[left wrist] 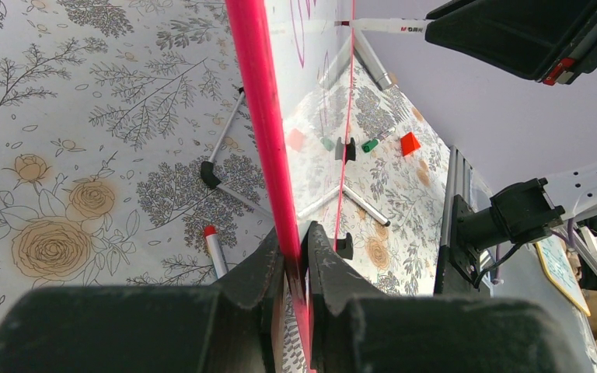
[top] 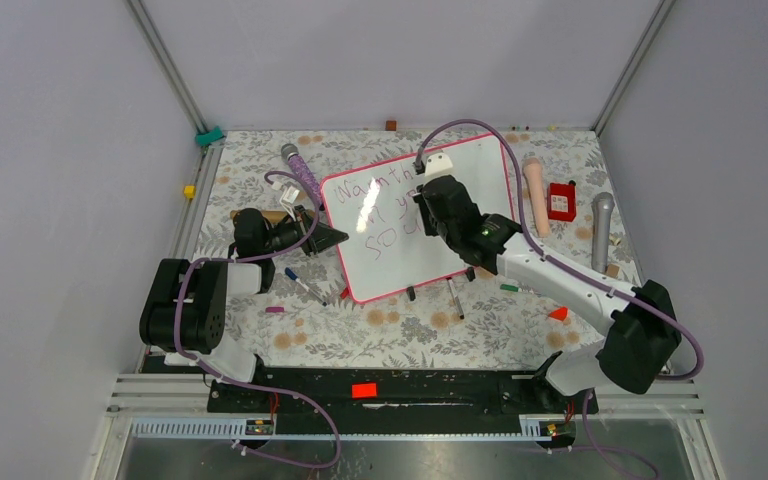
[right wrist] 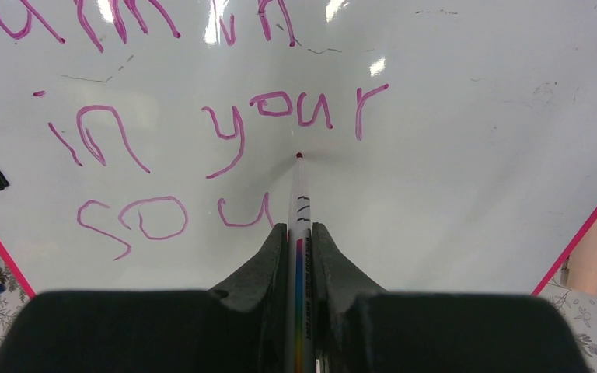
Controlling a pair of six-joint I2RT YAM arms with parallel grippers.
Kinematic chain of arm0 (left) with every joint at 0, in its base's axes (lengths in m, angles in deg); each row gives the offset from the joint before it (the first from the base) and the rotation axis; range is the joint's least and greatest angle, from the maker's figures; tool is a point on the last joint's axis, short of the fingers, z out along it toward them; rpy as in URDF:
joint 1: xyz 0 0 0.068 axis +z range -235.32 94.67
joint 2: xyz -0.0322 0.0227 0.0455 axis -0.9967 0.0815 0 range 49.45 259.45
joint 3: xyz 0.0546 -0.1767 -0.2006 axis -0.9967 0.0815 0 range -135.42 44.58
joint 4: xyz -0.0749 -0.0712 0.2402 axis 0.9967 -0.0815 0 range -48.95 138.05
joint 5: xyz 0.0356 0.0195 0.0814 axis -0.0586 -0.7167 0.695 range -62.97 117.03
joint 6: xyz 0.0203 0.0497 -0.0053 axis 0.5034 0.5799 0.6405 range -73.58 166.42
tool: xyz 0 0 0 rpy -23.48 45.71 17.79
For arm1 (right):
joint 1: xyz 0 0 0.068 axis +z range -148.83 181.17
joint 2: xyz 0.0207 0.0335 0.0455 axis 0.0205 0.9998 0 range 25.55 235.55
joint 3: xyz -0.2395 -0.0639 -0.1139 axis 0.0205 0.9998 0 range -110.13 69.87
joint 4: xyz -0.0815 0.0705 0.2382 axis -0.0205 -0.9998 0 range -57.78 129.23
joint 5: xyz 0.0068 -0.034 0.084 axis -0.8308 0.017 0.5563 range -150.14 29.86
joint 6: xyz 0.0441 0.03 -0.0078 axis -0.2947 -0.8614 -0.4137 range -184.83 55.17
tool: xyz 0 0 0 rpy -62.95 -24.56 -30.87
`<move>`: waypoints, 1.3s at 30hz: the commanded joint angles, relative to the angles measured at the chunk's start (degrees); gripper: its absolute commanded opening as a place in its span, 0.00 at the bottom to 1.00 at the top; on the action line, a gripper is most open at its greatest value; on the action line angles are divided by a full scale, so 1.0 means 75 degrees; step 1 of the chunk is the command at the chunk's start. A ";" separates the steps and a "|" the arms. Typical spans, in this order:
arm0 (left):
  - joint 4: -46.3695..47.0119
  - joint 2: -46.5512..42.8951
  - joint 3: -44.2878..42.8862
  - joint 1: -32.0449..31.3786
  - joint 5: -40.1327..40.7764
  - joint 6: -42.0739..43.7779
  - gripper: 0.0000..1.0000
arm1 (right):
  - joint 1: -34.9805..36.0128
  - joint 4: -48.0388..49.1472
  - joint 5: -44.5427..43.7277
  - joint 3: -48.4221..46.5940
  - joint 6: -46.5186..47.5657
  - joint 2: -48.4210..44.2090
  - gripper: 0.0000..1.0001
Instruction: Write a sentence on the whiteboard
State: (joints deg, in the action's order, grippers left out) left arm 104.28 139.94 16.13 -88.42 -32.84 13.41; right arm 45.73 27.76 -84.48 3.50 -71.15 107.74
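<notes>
The whiteboard (top: 460, 180), white with a pink-red frame, stands tilted on the floral table. My left gripper (top: 332, 237) is shut on its left edge; in the left wrist view the pink frame (left wrist: 260, 116) runs between the jaws of my left gripper (left wrist: 297, 252). My right gripper (right wrist: 299, 233) is shut on a white marker (right wrist: 300, 194), its red tip at the board just under "your". The sentence (right wrist: 225, 124) in purple-pink reads "Warmth / in your / sou". It also shows in the top view (top: 380, 210). My right gripper (top: 428, 205) is over the board's middle.
Loose markers lie by the board: a blue-capped marker (top: 305, 285), a black-capped marker (top: 455, 298), and a red-capped marker (left wrist: 214, 250). A purple microphone (top: 300, 165), a peach tube (top: 537, 195), a red box (top: 561, 201) and a grey microphone (top: 601, 230) surround it.
</notes>
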 commanded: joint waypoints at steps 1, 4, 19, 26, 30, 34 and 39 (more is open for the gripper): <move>0.0155 0.0143 0.0125 0.0102 0.0468 0.0867 0.00 | -0.0065 -0.0085 -0.0028 -0.0132 -0.0100 -0.0027 0.00; 0.0229 0.0144 0.0153 0.0108 0.0448 0.0831 0.00 | -0.0062 -0.0113 0.0068 0.0112 -0.0207 -0.0132 0.00; 0.0299 0.0191 0.0148 0.0119 0.0405 0.0769 0.00 | -0.0056 -0.0301 0.0737 0.1170 -0.0690 -0.0563 0.00; 0.0290 0.0202 0.0125 0.0119 0.0397 0.0764 0.00 | -0.0055 -0.0392 0.0896 0.1164 -0.0804 -0.0745 0.00; 0.0289 0.0248 0.0087 0.0119 0.0367 0.0737 0.00 | -0.0056 -0.0409 0.0909 0.1278 -0.0774 -0.1243 0.00; 0.0287 0.0250 0.0099 0.0119 0.0365 0.0745 0.00 | -0.0055 -0.0412 0.0671 0.1438 -0.0642 -0.1722 0.00; 0.0279 0.0260 0.0087 0.0119 0.0356 0.0734 0.00 | -0.0058 -0.0413 0.0306 0.1327 -0.0481 -0.1624 0.00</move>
State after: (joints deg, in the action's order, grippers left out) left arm 105.55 140.38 16.35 -88.31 -33.17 12.91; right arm 45.71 24.40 -79.39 14.54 -75.83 95.53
